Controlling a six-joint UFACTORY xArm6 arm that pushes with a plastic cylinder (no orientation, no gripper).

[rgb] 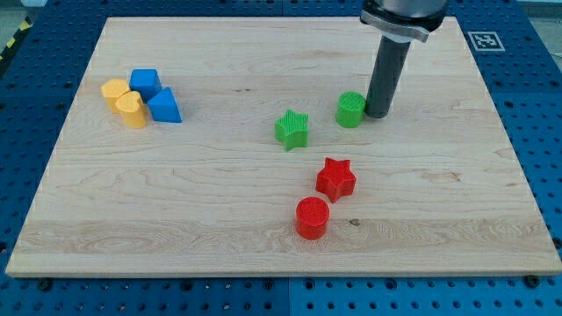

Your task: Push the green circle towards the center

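Observation:
The green circle [350, 110] is a small green cylinder on the wooden board [219, 193], a little right of the board's middle and toward the view's top. My tip [378, 114] stands right beside it on its right side, touching or nearly touching it. The dark rod rises from the tip to the view's top edge. A green star [291, 130] lies just left of and slightly below the green circle.
A red star [335, 178] and a red circle [312, 218] lie below the green blocks. At the view's left sits a cluster: a yellow hexagon [114, 91], a yellow heart-like block [133, 111], a blue cube [145, 82] and a blue triangle [164, 106].

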